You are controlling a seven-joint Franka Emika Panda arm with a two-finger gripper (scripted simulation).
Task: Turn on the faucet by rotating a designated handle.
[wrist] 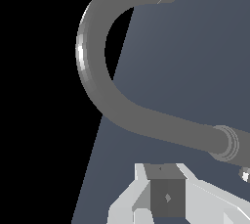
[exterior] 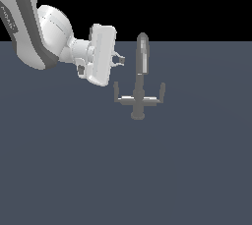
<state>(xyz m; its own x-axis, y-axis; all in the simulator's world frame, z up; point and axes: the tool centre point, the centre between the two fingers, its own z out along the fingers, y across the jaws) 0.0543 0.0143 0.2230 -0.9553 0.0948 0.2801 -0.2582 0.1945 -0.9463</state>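
A small grey faucet (exterior: 139, 79) stands on a flat blue-grey floor (exterior: 123, 170), a little above the middle of the exterior view. It has a round base, an upright stem, a tall rounded spout and a crossbar with 2 levers, each ending in an upturned tip. The lever on the exterior view's left has a slim, straight tip; this is the handle (exterior: 118, 94). The twin lever (exterior: 158, 94) on the exterior view's right has a thicker tip that leans outward. A white robot arm (exterior: 39, 32) reaches in from the upper corner on the exterior view's left, and its gripper (exterior: 119, 60) points sideways toward the spout. The gripper sits higher than the handle and toward the exterior view's left of the spout, apart from both; a clear gap separates its dark fingertips from the spout, and it touches nothing. The fingertips look close together with nothing between them, but they are too small in the exterior view to tell whether the jaws are clenched or released. In the wrist view the curved spout (wrist: 97, 86) arches across the picture, with a ringed collar where it joins the stem, and part of the gripper body (wrist: 166, 196) shows at the edge. The handle does not show there.
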